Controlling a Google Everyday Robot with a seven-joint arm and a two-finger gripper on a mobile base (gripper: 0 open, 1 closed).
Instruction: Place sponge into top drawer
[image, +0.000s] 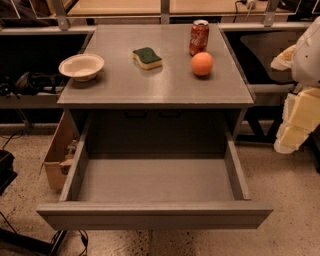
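Trouble could start at the left: a sweep across the grey worktop (150, 86) might clip the shallow cream bowl (81, 66). The small wavy-edged sponge (147, 57), dark green scouring top over yellow foam, lies flat mid-worktop, above the wide grey top drawer (155, 213), which stands open. Rightward, the red soda can (199, 37) and round orange fruit (202, 64) stand near (a careless approach could topple the can). The cream gripper (298, 125) hangs far right, well apart; it is fully open.

Grey cabinet (150, 87) top held white bowl (81, 66) left, red soda can (199, 36) back right, orange (202, 63) just before it; cardboard box (56, 155) floor-left.
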